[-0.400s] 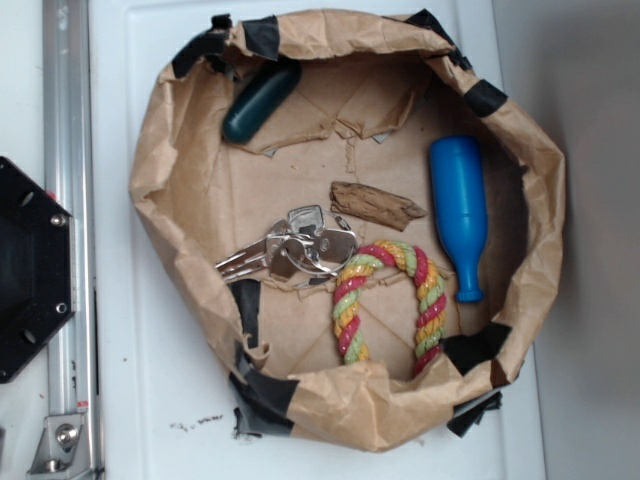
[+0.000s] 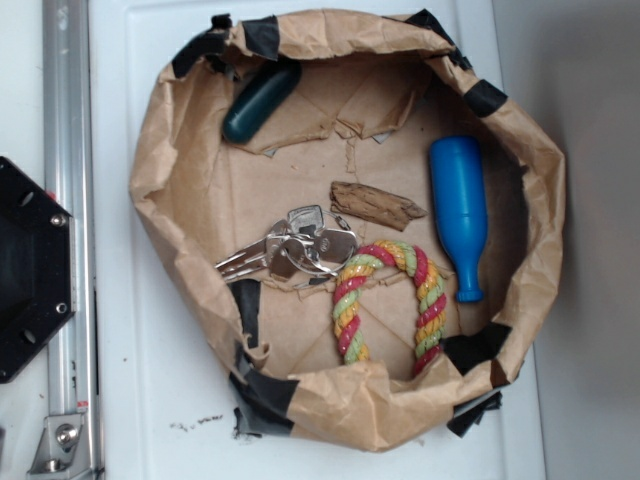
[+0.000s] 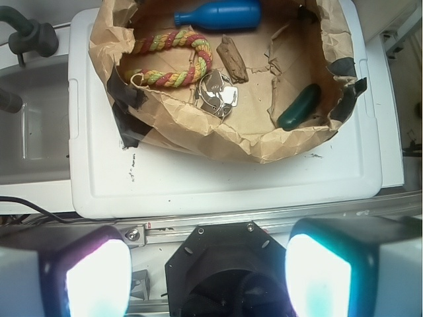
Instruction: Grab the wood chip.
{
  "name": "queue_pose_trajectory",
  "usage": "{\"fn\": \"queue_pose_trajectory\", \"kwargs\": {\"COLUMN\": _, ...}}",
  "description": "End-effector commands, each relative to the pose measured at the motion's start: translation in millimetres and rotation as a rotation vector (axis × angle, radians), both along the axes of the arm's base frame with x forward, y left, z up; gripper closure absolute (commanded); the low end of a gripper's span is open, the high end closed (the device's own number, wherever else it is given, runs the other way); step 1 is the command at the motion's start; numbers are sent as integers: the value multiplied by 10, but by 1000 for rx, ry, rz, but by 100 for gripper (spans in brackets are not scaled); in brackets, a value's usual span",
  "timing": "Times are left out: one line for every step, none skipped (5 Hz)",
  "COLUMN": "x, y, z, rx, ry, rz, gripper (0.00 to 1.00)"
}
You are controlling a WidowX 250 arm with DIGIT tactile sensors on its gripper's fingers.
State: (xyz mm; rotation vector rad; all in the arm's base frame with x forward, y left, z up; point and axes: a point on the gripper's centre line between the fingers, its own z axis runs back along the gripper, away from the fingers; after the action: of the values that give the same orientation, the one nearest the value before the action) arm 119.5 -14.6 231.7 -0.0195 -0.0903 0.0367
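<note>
So the wood chip (image 2: 377, 205) is lying flat on the paper floor of the taped-up brown paper nest (image 2: 180, 150), roughly in the middle, with nothing on top of it. Compared with the exterior shot from a moment ago, nothing has budged: chip, toys and keys all sit in the same spots, and no arm has entered that view. My read is that the approach hasn't really started, so the whole grab is still ahead of me.

On the wrist view the gripper (image 3: 208, 274) hangs back over the rail and black base, well apart from the nest. Its two fingers (image 3: 317, 267) are spread wide with nothing between them.

Neighbours: the blue bottle toy (image 2: 460, 210) lies just beside the chip's right end, the rope loop (image 2: 388, 300) curves right below it, and the bunch of keys (image 2: 300, 245) sits to its lower left. The dark green toy (image 2: 260, 100) is tucked up in the far corner, out of the way.

Biggest worry, I reckon, is the raised paper wall, which I'd have to clear coming in. The rope and bottle also leave tight room for the fingers around the chip.
</note>
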Motion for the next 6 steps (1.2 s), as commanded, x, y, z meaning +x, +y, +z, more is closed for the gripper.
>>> {"fn": "queue_pose_trajectory", "kwargs": {"x": 795, "y": 320, "z": -432, "rx": 142, "ry": -61, "rz": -58, "gripper": 0}}
{"fn": "queue_pose_trajectory", "kwargs": {"x": 1039, "y": 456, "z": -698, "rx": 151, "ry": -95, "rz": -174, "gripper": 0}}
{"fn": "queue_pose_trajectory", "kwargs": {"x": 1267, "y": 553, "z": -1035, "rx": 134, "ry": -60, "rz": -221, "gripper": 0}}
{"fn": "queue_pose_trajectory", "kwargs": {"x": 1545, "y": 608, "z": -1401, "rx": 153, "ry": -2, "rz": -220, "gripper": 0}}
{"fn": "queue_pose_trajectory", "kwargs": {"x": 1747, "y": 562, "z": -1690, "rx": 136, "ry": 6, "rz": -245, "gripper": 0}}
{"fn": "queue_pose_trajectory", "kwargs": {"x": 1844, "y": 499, "z": -1921, "rx": 148, "ry": 22, "rz": -254, "gripper": 0}}
